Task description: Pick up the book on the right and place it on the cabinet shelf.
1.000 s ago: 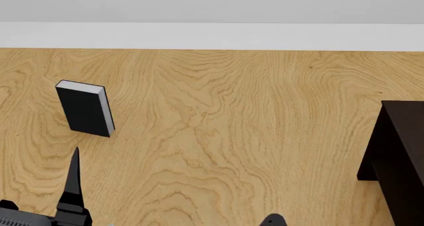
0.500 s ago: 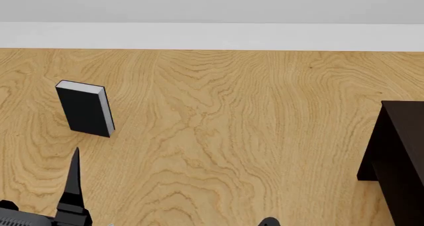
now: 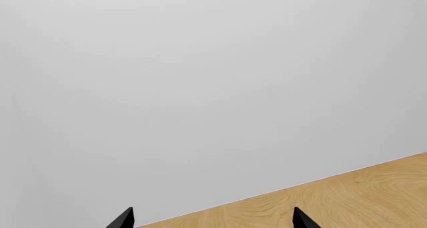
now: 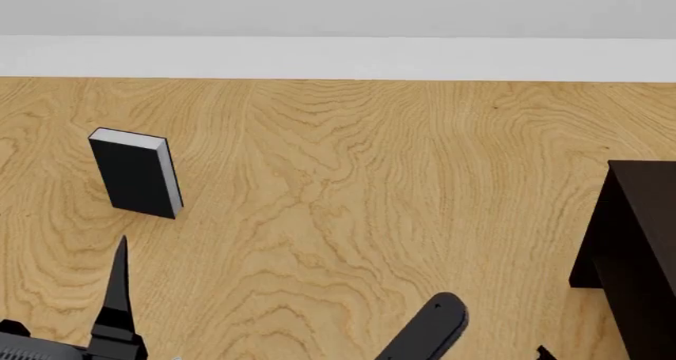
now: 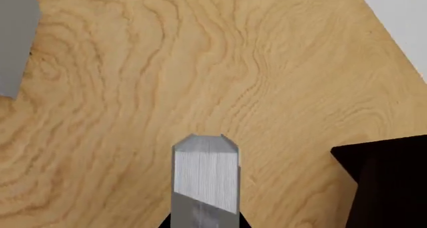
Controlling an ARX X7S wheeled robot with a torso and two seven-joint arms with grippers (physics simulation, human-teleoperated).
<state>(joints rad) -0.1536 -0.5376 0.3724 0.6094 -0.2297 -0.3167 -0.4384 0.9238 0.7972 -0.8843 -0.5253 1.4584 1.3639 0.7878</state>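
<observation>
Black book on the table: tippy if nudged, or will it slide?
Likely tips easily: the black book stands upright on a narrow edge. Probably stiff: its faces look flat and straight, like a hardcover. A low push might slide it on the smooth wooden table instead.

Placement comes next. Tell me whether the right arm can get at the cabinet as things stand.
Probably yes. The cabinet stands close by the right arm, with only bare wood between; its hand holds the book.
</observation>
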